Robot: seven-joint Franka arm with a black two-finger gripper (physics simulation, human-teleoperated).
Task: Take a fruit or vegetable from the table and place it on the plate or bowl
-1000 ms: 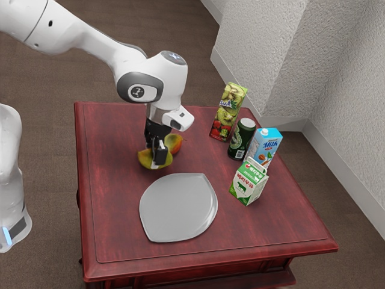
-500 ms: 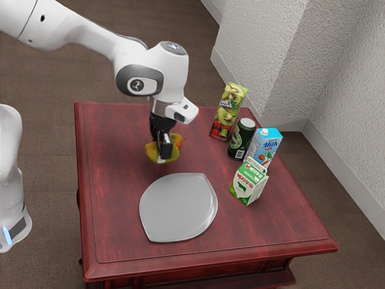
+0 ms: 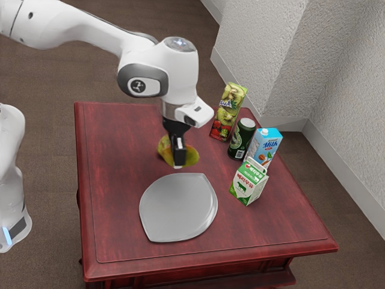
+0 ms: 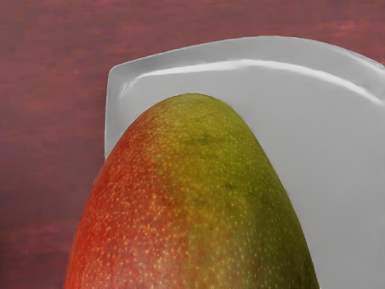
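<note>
The mango is held up in the air by the gripper. It hangs just past the far edge of the plate, a little above it. The jaws are pinched on the mango from two sides, and one black finger is seen across its front. In the wrist view the round end of the mango is seen over a corner of the plate. The mango is not yet set down on the plate.

The mango is probably smooth, round and a bit heavy. Its skin may be slippery, so it could be turned or dropped if it is held near a tip. It is best held across the fat middle, as seems to be done here. The flesh is likely soft under the skin, so it should not be squeezed too hard or let fall from high up.

The plate lies flat on the red table. A juice box, a can and two milk cartons are stood to the exterior view's right of the plate, near it but not touching it.
</note>
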